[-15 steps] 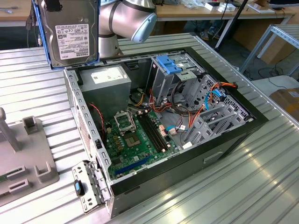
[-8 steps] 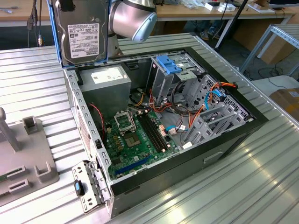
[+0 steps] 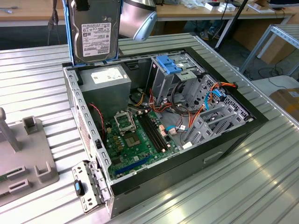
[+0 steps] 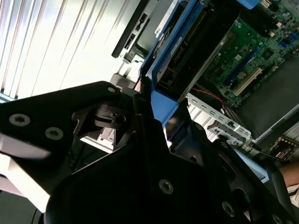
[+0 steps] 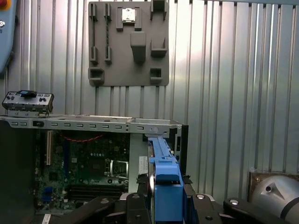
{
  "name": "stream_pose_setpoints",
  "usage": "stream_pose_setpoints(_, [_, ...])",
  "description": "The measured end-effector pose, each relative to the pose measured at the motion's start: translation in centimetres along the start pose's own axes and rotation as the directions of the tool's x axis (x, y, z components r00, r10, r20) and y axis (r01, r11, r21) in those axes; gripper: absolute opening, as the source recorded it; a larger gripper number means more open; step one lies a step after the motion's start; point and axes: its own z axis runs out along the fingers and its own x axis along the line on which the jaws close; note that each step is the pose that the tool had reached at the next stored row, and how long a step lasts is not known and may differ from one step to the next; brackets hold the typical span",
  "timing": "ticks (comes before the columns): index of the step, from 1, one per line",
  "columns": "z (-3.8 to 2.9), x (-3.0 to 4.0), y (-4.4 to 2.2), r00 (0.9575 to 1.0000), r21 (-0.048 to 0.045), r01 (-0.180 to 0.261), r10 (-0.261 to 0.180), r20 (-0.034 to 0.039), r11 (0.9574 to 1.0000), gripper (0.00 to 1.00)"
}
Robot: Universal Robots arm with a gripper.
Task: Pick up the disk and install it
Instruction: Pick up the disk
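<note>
The end effector is clenched on the disk, pinching its blue rail. In the exterior view the disk hangs upright at the upper left of the frame, label outward. Its lower edge is at the far rim of the open computer case on the counter; whether they touch cannot be told. The carry seems to call for a firm, square hold and enough height to clear that rim and the orange cables.

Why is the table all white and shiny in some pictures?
Second wrist view: strong light washes the ribbed table nearly white, and the gripper holding the disk looks dark. Exterior view: bright glare streaks on the table beside the computer case.
</note>
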Motion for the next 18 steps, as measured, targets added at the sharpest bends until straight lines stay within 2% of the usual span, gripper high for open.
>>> stream_pose_setpoints(2, [0.01, 0.02, -0.53, 1.0000, 0.0000, 0.000, 0.000, 0.0001, 1.0000, 0.37])
stream_pose_setpoints(12, [0.02, 0.08, -2.39, 1.0000, 0.0000, 0.000, 0.000, 0.0000, 1.0000, 0.37])
stream_pose_setpoints(18, [0.03, 0.13, -3.80, 1.0000, 0.0000, 0.000, 0.000, -0.0001, 1.0000, 0.37])
